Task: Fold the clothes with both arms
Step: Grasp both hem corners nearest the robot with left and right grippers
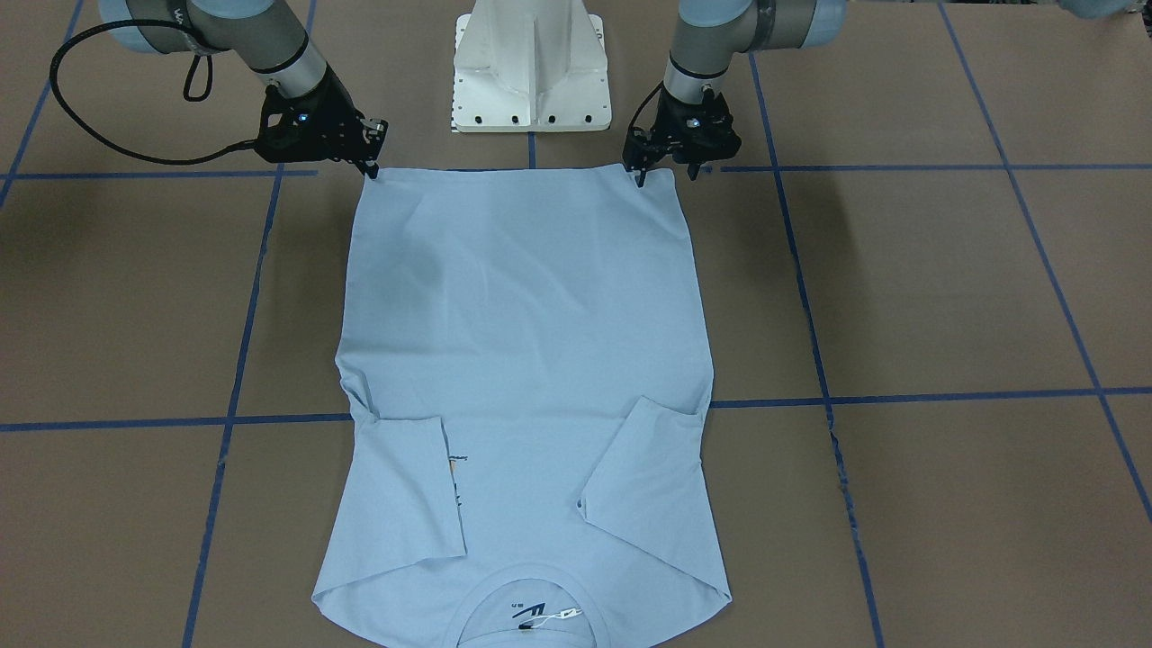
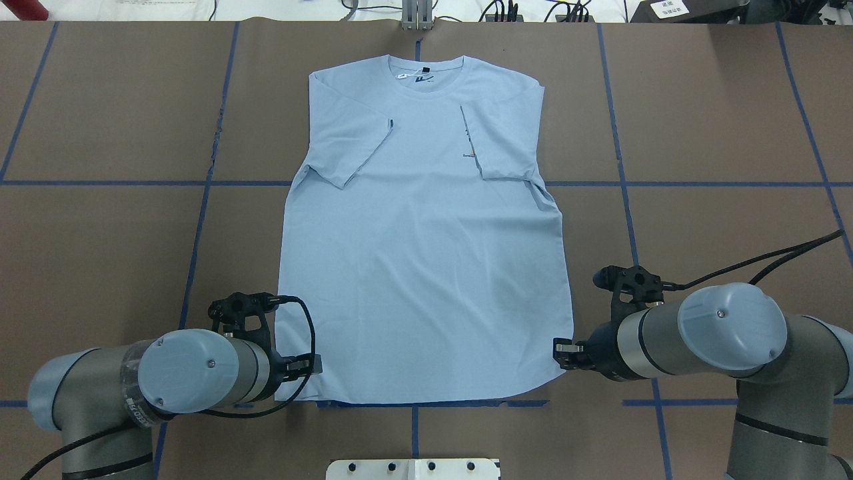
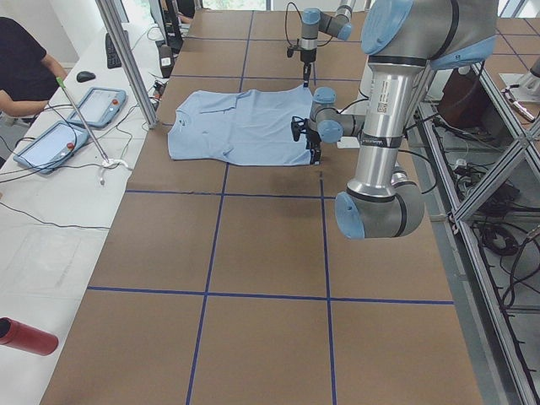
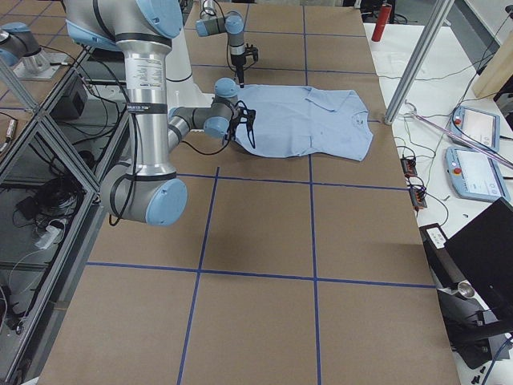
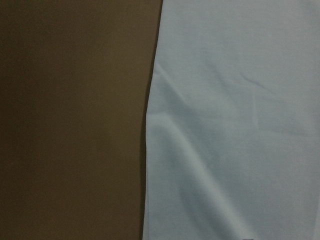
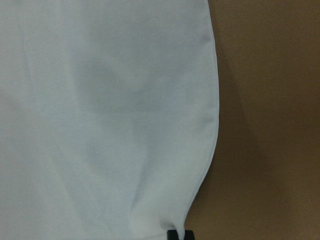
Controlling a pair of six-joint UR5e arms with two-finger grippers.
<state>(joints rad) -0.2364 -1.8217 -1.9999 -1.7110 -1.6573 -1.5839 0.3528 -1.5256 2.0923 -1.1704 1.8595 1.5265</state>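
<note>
Starting at the left gripper (image 1: 667,175), its two fingers (image 1: 641,171) stand spread apart. One tip sits at a hem corner of the T-shirt (image 1: 526,324), and the other is over the bare table (image 1: 945,288) just past the shirt's side edge. The right gripper (image 1: 370,169) points down at the opposite hem corner, right at the cloth's edge. Only one dark tip shows there, and its fingers are together.

Behind the grippers, the left arm (image 2: 180,373) and right arm (image 2: 720,333) reach in low from either side of the white base (image 1: 531,72).

The pale blue shirt lies flat on the brown table, hem nearest the robot and collar (image 2: 426,70) at the far side. Both sleeves are folded inward over the chest. The sleeve (image 2: 500,143) on the robot's right covers part of a small dark and orange print (image 2: 468,143). Blue tape lines (image 2: 100,182) mark the table in a grid, and one runs just under the hem. At the far side a person (image 3: 25,76) sits at a white bench.
</note>
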